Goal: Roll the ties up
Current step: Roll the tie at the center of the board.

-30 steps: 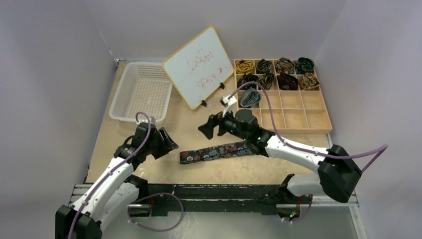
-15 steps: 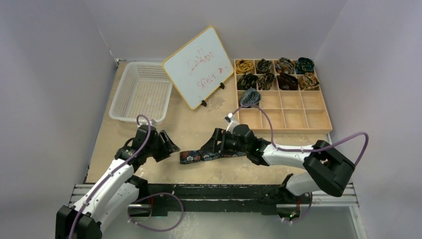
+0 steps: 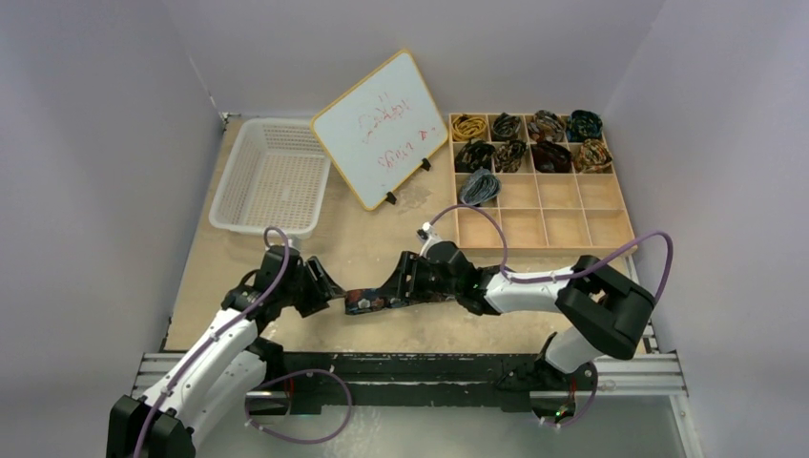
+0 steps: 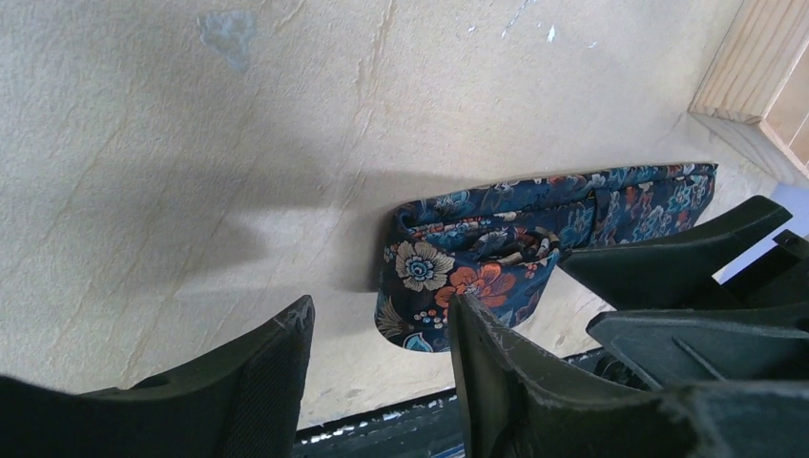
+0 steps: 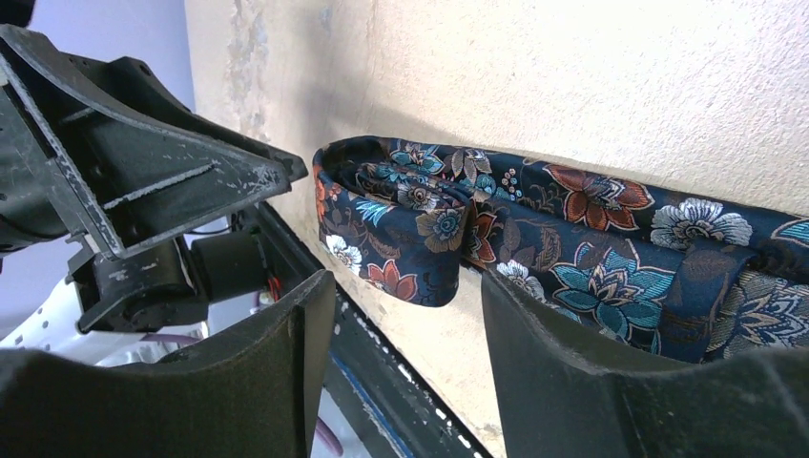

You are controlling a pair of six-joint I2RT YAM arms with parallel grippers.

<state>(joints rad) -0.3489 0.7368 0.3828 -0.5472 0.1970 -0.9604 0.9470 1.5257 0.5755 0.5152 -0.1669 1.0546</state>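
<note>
1. Task item. 1 tie (image 3: 377,301) lay flat on the table (image 3: 372,239), close to its near edge and roughly centred between the 2 arms. The fabric was navy with a floral pattern in orange, teal, white and brown. The strip ran left to right. Its left end (image 4: 458,272) was folded back on itself into a short loose loop; the rest (image 5: 611,239) lay flat toward the right.

2. Grippers. The left gripper (image 3: 327,287) sat low at the left end of the tie. Its fingers stood spread, with bare table showing in the gap (image 4: 380,315) and the folded end just beyond the tips. The right gripper (image 3: 397,282) sat low over the tie, just right of the fold. Its fingers also stood spread (image 5: 403,286), 1 on each side of the folded end. Contact with the fabric could not be confirmed from any view.

3. Containers. A wooden tray (image 3: 544,250) divided into square compartments stood at the far right. It held 9 coiled ties (image 3: 510,153), 1 per compartment: 4 in the farthest row, 4 in the next row, and 1 grey-blue coil (image 3: 479,186) in the leftmost compartment of the third row. A white plastic basket (image 3: 262,224) stood at the far left. A whiteboard (image 3: 382,129) with red writing leaned between basket and tray.
</note>
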